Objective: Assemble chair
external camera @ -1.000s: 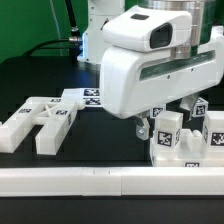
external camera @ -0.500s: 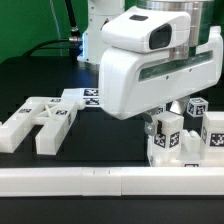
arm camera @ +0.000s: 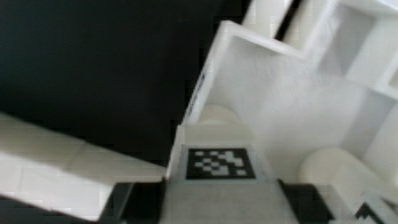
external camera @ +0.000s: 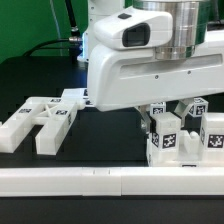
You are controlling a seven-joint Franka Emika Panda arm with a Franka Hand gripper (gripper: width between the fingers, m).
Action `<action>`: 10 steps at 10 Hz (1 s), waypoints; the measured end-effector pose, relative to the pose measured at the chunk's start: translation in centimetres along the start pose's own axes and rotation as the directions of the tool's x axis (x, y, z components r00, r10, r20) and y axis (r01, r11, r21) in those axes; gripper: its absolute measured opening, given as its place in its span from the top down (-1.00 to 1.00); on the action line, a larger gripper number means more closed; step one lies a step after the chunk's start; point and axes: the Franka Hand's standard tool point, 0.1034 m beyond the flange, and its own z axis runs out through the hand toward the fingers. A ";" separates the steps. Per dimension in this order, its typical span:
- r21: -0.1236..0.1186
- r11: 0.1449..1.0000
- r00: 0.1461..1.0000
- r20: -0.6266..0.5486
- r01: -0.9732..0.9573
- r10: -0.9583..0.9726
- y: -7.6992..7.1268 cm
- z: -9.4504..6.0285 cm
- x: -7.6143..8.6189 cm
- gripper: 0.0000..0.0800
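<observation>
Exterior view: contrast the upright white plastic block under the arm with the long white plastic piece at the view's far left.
The upright white plastic block stands on end; the long white plastic piece lies flat. The jaws grip the block; the long piece lies free. The block's tag faces the camera, the piece's faces upward. Both are white and tagged.
</observation>
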 end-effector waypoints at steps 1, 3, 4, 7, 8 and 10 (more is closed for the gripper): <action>0.000 0.998 0.998 -0.005 -0.069 0.069 0.0 0.0 0.1 0.28; 0.003 0.971 0.971 -0.013 -0.239 0.239 -0.2 0.0 0.2 0.27; 0.005 0.954 0.954 -0.016 -0.300 0.300 -0.3 0.0 0.3 0.27; 0.010 0.859 0.859 -0.010 -0.512 0.512 -0.2 0.0 0.1 0.27; 0.005 0.828 0.828 0.001 -0.561 0.561 -0.1 0.0 -0.3 0.27; 0.002 0.801 0.801 0.006 -0.599 0.599 0.0 0.0 -0.5 0.27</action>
